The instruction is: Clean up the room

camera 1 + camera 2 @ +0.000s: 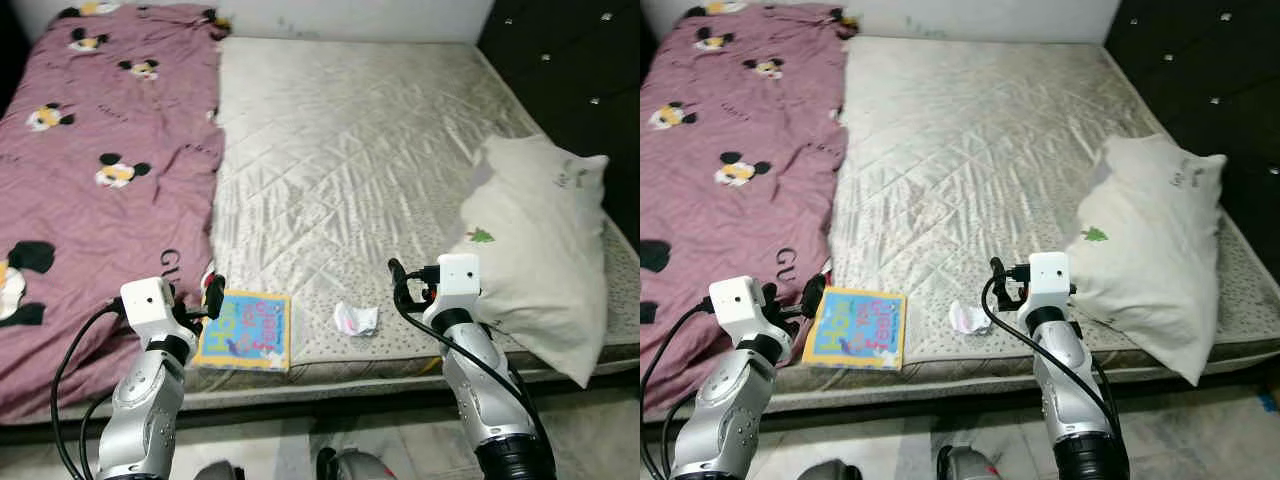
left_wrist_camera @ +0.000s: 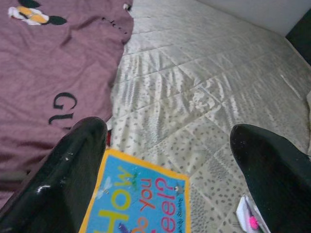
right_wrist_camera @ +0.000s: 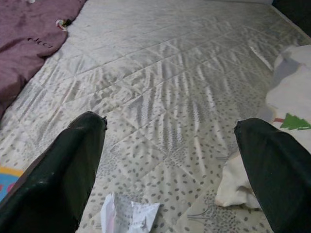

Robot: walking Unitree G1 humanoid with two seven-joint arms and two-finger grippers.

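book and crumpled paper lie on mattress.

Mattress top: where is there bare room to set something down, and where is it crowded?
The quilted cream mattress lies bare between the mauve cartoon-print blanket and the white pillow, back to the wall. The near edge is crowded: a blue picture book and a crumpled white paper scrap lie between the open left gripper and open right gripper.
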